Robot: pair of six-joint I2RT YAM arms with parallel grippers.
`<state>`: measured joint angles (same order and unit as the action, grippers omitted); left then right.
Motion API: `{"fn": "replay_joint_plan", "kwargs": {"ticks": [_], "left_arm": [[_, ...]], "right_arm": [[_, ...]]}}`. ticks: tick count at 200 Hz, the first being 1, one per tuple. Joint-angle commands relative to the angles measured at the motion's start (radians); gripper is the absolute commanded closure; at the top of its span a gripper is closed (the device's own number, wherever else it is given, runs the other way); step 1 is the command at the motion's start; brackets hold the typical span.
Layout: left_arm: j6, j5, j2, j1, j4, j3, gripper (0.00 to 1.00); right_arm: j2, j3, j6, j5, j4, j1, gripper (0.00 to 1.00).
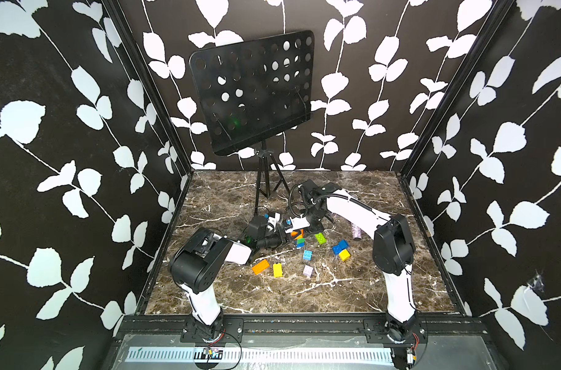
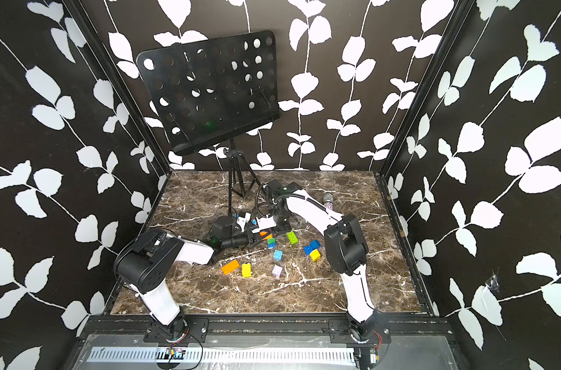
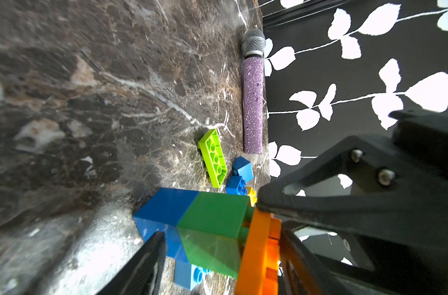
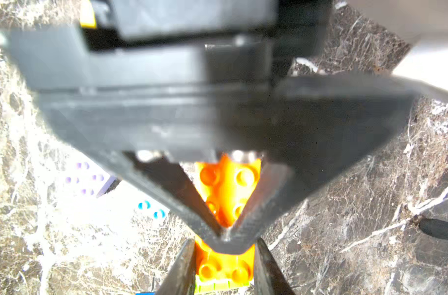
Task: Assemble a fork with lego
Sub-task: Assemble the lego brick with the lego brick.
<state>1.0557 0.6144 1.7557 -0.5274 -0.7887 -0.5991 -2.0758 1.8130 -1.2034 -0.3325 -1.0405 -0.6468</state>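
My fork [image 3: 207, 222]: blue-green stem plus orange crossbar only, sideways mid-table; remaining lego [image 1: 307, 255] loose beside it.

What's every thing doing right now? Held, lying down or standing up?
brick stack: blue, green and orange joined, held
right gripper: shut on the stack's orange end
left gripper: fingers around the stack, grip unclear
lime brick: loose, hollow underside showing
loose orange brick: lying loose
yellow brick: lying loose
lilac brick: lying loose
microphone: lying flat
music stand: standing
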Motion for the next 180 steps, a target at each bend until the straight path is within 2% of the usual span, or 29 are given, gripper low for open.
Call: {"fn": "replay_joint_plan", "kwargs": {"ticks": [1,67,125,180], "left_arm": [[0.008,-0.038,0.009,0.011,0.004,0.021,0.29],[-0.034,-0.03,-0.033,0.011,0.095,-0.004,0.29],[-0.062,-0.042,-0.03,0.009,0.147,-0.015,0.3],[-0.044,-0.021,-0.017,0.008,0.089,-0.002,0.3]], "right_arm": [[-0.005,-0.009,-0.013,-0.014,-0.055,0.019,0.7],[-0.003,-0.003,-0.042,-0.027,-0.076,0.024,0.71],[-0.017,-0.006,0.0,-0.026,-0.054,0.009,0.69],[-0.047,0.02,0.016,-0.015,-0.047,-0.008,0.68]]}}
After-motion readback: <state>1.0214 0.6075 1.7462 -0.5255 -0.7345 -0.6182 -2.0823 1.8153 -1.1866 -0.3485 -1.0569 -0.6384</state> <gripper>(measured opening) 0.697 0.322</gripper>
